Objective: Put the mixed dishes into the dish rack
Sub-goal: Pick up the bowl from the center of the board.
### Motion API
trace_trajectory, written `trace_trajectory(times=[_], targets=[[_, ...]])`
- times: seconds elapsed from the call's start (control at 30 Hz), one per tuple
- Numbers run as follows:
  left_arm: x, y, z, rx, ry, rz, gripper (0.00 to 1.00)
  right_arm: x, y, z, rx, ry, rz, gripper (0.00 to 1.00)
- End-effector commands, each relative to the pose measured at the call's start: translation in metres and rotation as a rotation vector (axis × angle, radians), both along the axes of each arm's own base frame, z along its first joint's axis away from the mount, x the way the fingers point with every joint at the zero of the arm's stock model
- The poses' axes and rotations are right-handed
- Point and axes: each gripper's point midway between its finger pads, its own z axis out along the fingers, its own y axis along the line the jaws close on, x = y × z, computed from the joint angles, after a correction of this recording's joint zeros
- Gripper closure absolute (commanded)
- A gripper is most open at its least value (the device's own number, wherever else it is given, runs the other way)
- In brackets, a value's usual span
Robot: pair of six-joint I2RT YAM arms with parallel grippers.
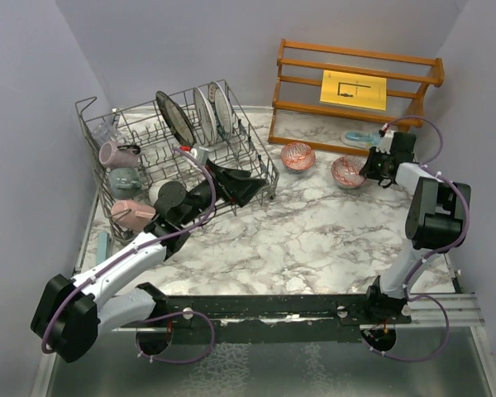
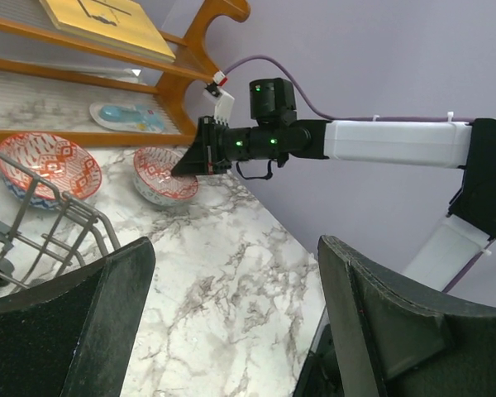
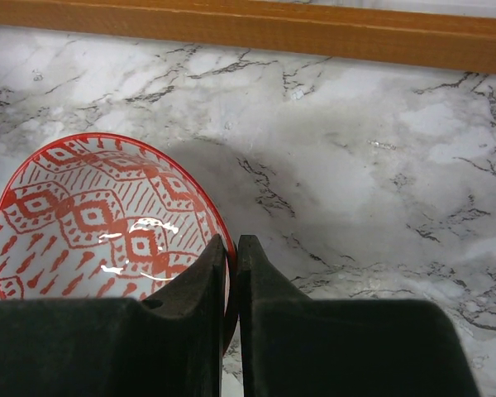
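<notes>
Looking down from above, the right gripper [image 1: 365, 171] pinches the rim of 1 red-patterned bowl [image 1: 347, 172] just ahead of it. The left gripper [image 1: 231, 186] gapes wide at the dish rack [image 1: 250, 142] edge. Left wrist: fingers [image 2: 74, 322] spread, rack wire lower left. Right wrist: jaws clamp the bowl's rim.

You count two red-patterned bowls [image 1: 298, 155] at two o'clock; at ten o'clock, one dish rack [image 1: 260, 161], three plates [image 1: 205, 112], at least three mugs [image 1: 116, 153].
</notes>
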Motion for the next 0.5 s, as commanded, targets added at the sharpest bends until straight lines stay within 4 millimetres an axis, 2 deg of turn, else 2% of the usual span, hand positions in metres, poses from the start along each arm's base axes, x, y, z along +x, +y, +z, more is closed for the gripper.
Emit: trace_trajectory(times=[0.0, 0.07, 0.2, 0.33, 0.47], targets=[[-0.006, -0.009, 0.030, -0.088, -0.015, -0.046, 0.19, 0.013, -0.011, 0.020, -0.091, -0.091, 0.043, 0.99], [-0.005, -0.014, 0.031, -0.100, 0.002, -0.050, 0.19, 0.014, -0.014, 0.035, -0.129, -0.140, 0.052, 0.99], [-0.002, -0.029, 0.040, -0.128, 0.039, -0.056, 0.20, 0.016, -0.018, 0.080, -0.209, -0.266, 0.079, 0.99], [0.007, -0.046, 0.055, -0.198, 0.097, -0.058, 0.20, 0.016, -0.019, 0.136, -0.305, -0.414, 0.119, 0.99], [0.028, -0.061, 0.071, -0.332, 0.232, -0.027, 0.24, 0.014, -0.017, 0.198, -0.404, -0.564, 0.169, 0.99]])
